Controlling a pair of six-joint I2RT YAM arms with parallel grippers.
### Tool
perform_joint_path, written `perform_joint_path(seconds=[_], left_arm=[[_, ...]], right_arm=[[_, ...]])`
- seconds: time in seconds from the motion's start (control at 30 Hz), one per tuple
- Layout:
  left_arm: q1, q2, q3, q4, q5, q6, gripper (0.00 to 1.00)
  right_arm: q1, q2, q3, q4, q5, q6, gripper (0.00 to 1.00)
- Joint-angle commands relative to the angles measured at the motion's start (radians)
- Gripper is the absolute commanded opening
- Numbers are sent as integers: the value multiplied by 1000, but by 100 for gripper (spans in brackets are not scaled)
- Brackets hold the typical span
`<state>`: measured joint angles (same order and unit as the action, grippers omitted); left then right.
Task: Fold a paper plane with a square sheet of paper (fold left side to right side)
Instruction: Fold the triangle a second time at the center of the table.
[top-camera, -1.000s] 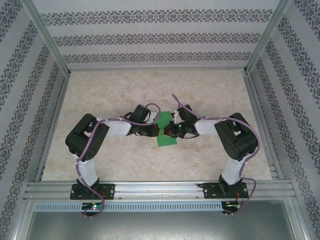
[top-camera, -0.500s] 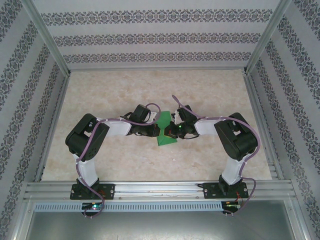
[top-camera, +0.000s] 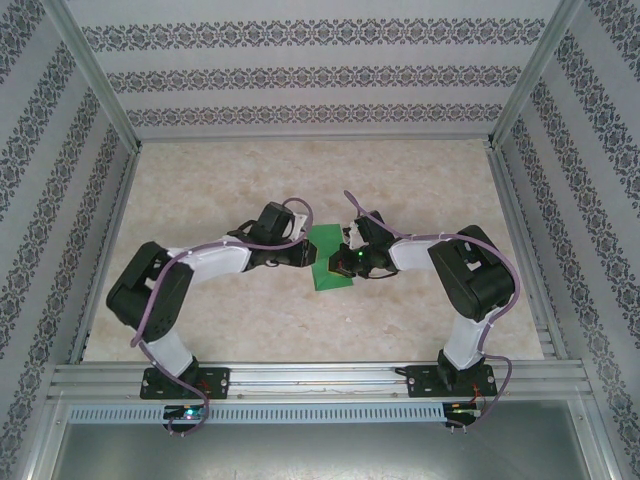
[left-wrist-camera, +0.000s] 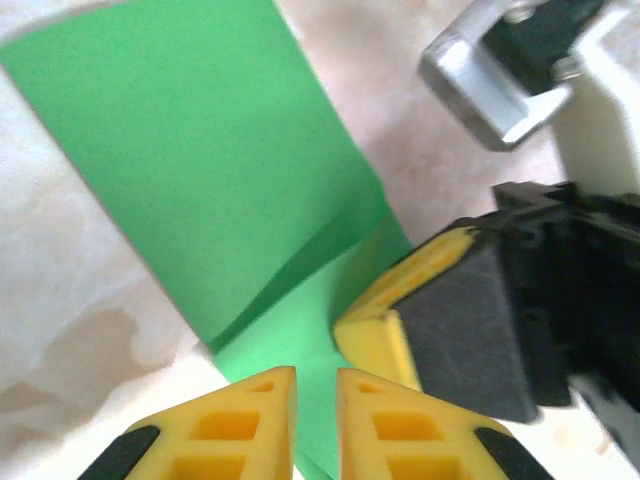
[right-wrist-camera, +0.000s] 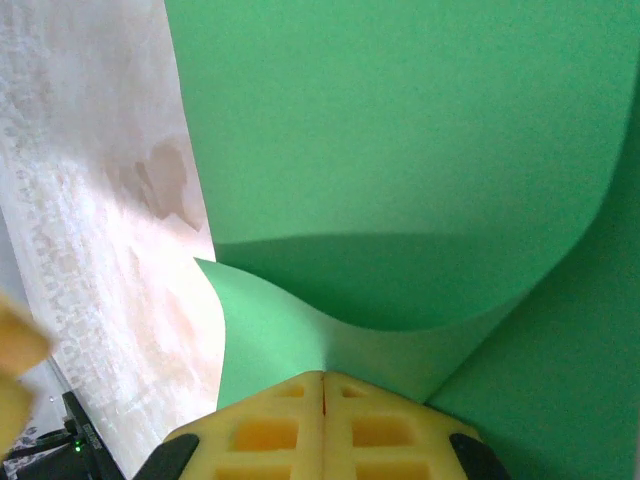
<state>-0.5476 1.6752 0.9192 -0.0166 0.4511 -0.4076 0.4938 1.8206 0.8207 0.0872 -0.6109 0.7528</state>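
Patterned wallpaper (top-camera: 320, 75) is wrapping round three sides of the pale marbled table (top-camera: 200, 190), and an aluminium rail (top-camera: 320, 375) is running along its near edge. The left arm (top-camera: 208, 262) and the right arm (top-camera: 468, 268) are reaching inward and meeting at the table's middle, crowding over the square sheet of paper (top-camera: 327, 248). The sheet is lying there partly folded, with one flap curling up off the surface. The right gripper (right-wrist-camera: 322, 385) is clenching its yellow fingers on a curled edge of the sheet, and its body is blocking the paper's right side from above. The left gripper (left-wrist-camera: 315, 390) is hanging over the sheet just beside it, fingers parted by a narrow gap and grasping nothing.
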Motion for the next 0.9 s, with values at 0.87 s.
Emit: perform_joint_path(seconds=[0.87], left_arm=[[-101, 102, -72, 137, 136, -284, 4]], right_arm=[[2, 17, -37, -37, 26, -21, 0]])
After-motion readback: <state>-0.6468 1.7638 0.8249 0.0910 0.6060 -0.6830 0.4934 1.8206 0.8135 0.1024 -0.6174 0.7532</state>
